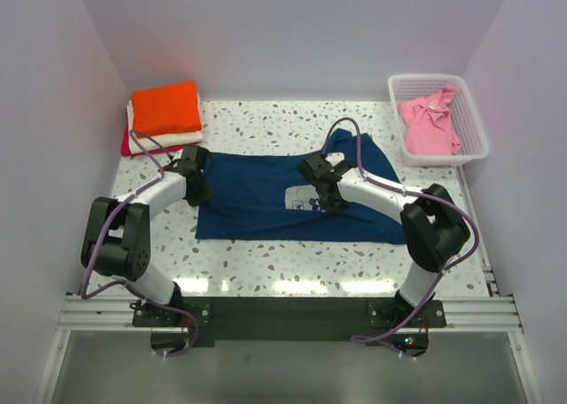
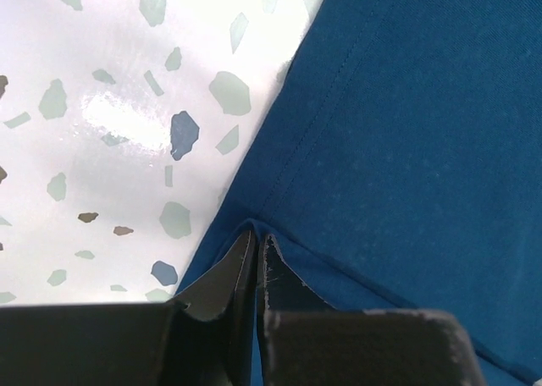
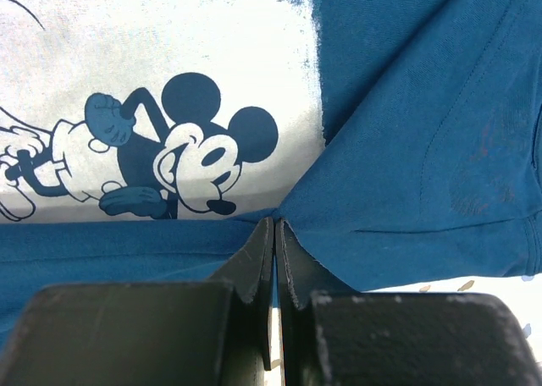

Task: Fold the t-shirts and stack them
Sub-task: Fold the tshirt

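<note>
The navy t-shirt [image 1: 257, 205] lies spread on the speckled table, its white chest graphic [image 1: 299, 200] facing up. My left gripper [image 1: 199, 184] is shut on the shirt's left edge; in the left wrist view the closed tips [image 2: 256, 234] pinch a fold of the navy cloth [image 2: 406, 132]. My right gripper [image 1: 323, 191] is shut on the cloth beside the graphic; in the right wrist view its tips [image 3: 276, 223] pinch a fold of the navy cloth [image 3: 406, 149] just below the cartoon print [image 3: 169, 149]. The pink t-shirt [image 1: 431, 125] lies crumpled in the basket.
A folded stack sits at the back left: orange t-shirt [image 1: 166, 105] on top, cream [image 1: 133, 131] and magenta [image 1: 129, 145] edges below. The white lattice basket [image 1: 477, 128] stands at the back right. White walls close in on three sides.
</note>
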`<action>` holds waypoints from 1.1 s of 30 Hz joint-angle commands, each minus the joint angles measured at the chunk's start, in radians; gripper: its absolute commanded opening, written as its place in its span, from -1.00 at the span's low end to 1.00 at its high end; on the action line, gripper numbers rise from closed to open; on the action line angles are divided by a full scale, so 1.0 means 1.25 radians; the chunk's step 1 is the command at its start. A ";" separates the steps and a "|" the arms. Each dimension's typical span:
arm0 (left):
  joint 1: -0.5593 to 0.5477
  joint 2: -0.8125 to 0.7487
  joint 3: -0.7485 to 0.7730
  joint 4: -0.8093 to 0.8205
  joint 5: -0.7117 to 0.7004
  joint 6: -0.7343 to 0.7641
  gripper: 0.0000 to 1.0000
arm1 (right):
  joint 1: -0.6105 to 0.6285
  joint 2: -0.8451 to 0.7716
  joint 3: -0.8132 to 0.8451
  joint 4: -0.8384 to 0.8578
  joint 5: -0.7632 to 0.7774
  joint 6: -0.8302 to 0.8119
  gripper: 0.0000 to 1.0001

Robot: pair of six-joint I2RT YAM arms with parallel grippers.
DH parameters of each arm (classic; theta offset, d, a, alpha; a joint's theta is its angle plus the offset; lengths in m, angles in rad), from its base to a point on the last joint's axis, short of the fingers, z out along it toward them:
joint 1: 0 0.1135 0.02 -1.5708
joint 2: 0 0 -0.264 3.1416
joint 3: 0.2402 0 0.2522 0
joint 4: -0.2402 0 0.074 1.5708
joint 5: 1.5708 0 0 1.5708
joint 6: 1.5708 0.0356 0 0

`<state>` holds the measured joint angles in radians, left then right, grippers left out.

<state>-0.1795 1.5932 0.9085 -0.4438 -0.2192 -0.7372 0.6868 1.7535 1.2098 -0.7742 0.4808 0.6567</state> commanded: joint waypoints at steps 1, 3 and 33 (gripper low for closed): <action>-0.002 -0.026 0.034 -0.006 -0.048 0.004 -1.00 | -0.001 -0.005 0.026 -0.011 0.041 0.023 -1.00; -0.001 -0.035 0.038 -0.020 -0.066 -0.002 -1.00 | -0.001 -0.003 0.026 -0.005 0.042 0.024 -1.00; 0.031 -0.073 0.014 -0.062 -0.112 -0.034 -1.00 | -0.035 0.098 0.070 0.087 0.051 0.010 -0.91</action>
<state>-0.1562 1.5345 0.9207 -0.5163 -0.3054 -0.7666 0.6510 1.8637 1.2671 -0.6987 0.4881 0.6765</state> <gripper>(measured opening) 0.056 0.032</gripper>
